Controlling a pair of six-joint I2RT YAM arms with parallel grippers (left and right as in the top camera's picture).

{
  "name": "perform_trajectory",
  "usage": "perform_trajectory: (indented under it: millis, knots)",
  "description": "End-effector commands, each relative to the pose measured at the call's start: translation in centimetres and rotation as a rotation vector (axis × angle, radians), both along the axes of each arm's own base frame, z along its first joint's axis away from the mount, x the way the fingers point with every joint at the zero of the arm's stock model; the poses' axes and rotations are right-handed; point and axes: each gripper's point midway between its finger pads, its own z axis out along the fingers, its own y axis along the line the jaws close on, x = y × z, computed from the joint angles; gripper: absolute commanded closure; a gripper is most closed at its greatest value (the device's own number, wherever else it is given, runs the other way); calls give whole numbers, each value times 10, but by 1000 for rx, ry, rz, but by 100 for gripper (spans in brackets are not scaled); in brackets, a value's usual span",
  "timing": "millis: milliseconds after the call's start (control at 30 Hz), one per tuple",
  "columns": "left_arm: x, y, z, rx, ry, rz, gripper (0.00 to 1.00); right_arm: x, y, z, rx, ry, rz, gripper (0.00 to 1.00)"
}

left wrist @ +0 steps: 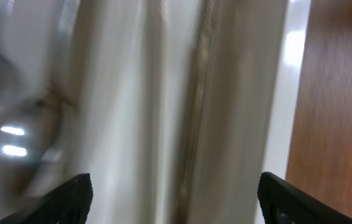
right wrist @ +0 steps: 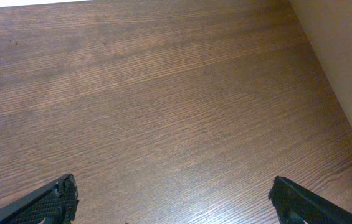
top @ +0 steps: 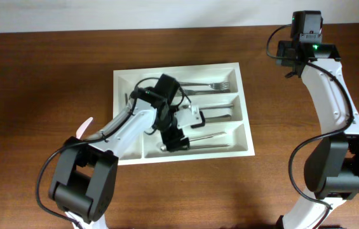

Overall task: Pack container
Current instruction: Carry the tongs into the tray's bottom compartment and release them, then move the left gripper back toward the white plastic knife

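Container (top: 185,68) lies directly beneath left pincer (left wrist: 176,186), released, visibly holding cutlery despite blur.

Overhead: fixed above, facing straight down, far enough off to take in the table (top: 39,95) and the whole tray (top: 179,67). Left wrist: set behind the left gripper (left wrist: 174,199), whose tips sit wide apart in the lower corners. It faces down, very near the tray, blurred, with a strip of table at right. Right wrist: set behind the right gripper (right wrist: 176,202), tips likewise in the lower corners. It faces down on table wood, farther off. Shared: overhead and left wrist, tray and table; overhead and right wrist, table only.
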Motion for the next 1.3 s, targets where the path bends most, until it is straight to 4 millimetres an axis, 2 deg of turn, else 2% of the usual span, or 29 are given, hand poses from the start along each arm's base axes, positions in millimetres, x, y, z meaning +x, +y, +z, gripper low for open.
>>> perform_trajectory:
  millis: [0, 133, 267, 333, 367, 400, 533, 633, 700, 733, 833, 1000, 1167, 1267]
  knots:
    - [29, -15, 44, -50, -101, 8, 13, 0, -5, 5, 0, -15, -17, 1]
    - [45, -21, 83, -74, -163, 17, 13, 0, -5, 5, 1, -15, -17, 1]
    - [79, -3, 105, 38, -269, 195, 13, 0, -5, 5, 0, -15, -17, 1]
    - [100, 17, 110, 130, -340, 325, 13, 0, -5, 5, 1, -15, -17, 1]
    - [109, 28, 112, 174, -372, 399, 8, 0, -5, 5, 0, -15, -17, 1]
    - [118, 42, 115, 218, -402, 477, 8, 0, -5, 5, 0, -15, -17, 1]
    - [137, 84, 119, 279, -426, 751, 5, 0, -5, 5, 0, -15, -17, 1]
    - [148, 117, 120, 259, -383, 956, 5, 0, -5, 5, 0, -15, -17, 1]
    - [154, 150, 119, 247, -341, 1109, 5, 0, -5, 5, 0, -15, -17, 1]
    - [155, 159, 118, 247, -330, 1147, 5, 0, -5, 5, 0, -15, -17, 1]
    - [155, 210, 117, 254, -278, 1310, 6, 0, -5, 5, 0, -15, -17, 1]
    - [143, 277, 123, 200, -173, 1449, 10, 0, -5, 5, 1, -15, -17, 1]
    - [127, 320, 135, 139, -162, 1551, 9, 0, -5, 5, 0, -15, -17, 1]
    - [109, 332, 134, 103, -169, 1589, 9, 0, -5, 5, 0, -15, -17, 1]
